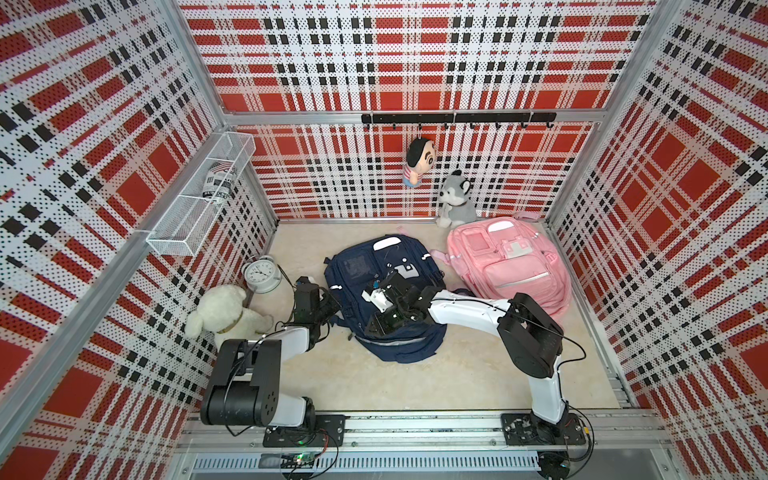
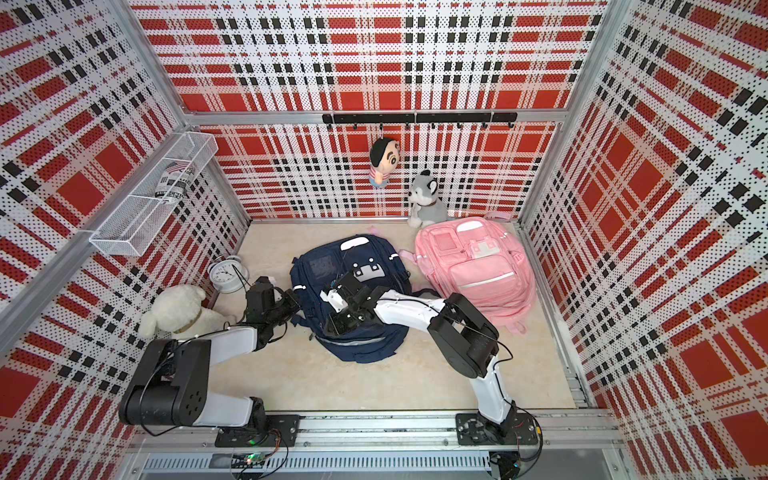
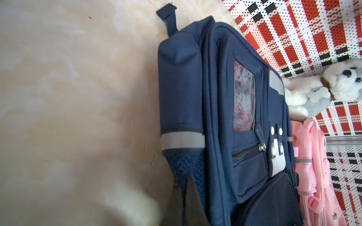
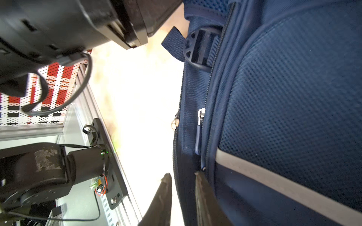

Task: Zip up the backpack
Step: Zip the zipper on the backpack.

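— At the centre of the cell floor (image 1: 415, 386), what item is located?
— Navy backpack (image 1: 353, 270). It lies flat, front panel up, between the two arms. A pink backpack (image 1: 511, 266) lies just beside it, on the right and nearer the back wall.
— State the position of the right gripper.
— Right gripper (image 4: 183, 178) is over the lower part of the navy backpack, at the bag's left side. In the right wrist view its two fingertips (image 4: 166, 185) stand apart, released. A strip of the bag's edge and a zip track pass between them. Nothing is clamped.
— Locate the zip pull.
— Zip pull (image 4: 198, 137) lies flat along the seam, just beyond the fingertips, and neither finger grips it.
— State the condition of the left gripper.
— Left gripper (image 1: 334, 311) is at the bag's left edge, near a strap buckle (image 4: 199, 50). Its fingers are clenched together. Whether any fabric is caught between them cannot be told.
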